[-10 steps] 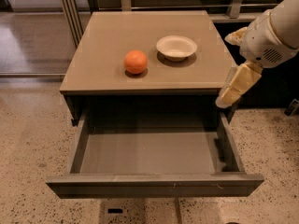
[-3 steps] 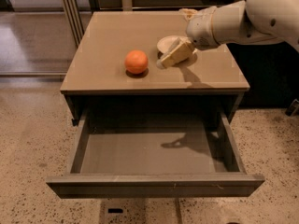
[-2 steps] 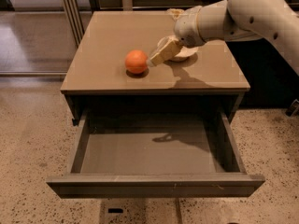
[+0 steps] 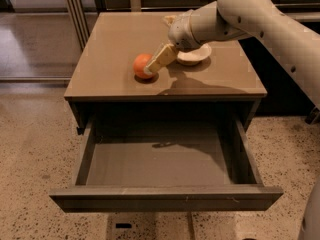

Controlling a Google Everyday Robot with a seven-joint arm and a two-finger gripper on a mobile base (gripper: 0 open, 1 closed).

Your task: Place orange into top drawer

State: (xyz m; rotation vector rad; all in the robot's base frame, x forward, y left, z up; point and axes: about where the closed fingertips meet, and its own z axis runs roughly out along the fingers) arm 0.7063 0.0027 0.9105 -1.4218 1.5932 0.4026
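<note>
We thought the step here was the grab: getting hold of the orange before any lifting. An orange is round and smooth, so it would roll if it got a push from one side only. The hand should sit around the middle of the fruit and squeeze softly, just enough to keep it from slipping. A hard squeeze could squash it. Then it should go straight up, clear of the worktop, before swinging out over the front edge to the top drawer. The drawer was pulled wide open below the front edge and its floor was bare, so there was lots of room to set the fruit down low and gently.

The orange sat on the worktop, a bit left of the middle and closer to the front edge than the back edge, away from every corner. The hand was right at it, touching its right side, at the end of the arm that reached in from the back right corner. The hand was open, not clenched. Just behind the hand, toward the right edge, stood a cream bowl — close enough that a wide swing might bump it. The orange was not yet in the drawer.
</note>
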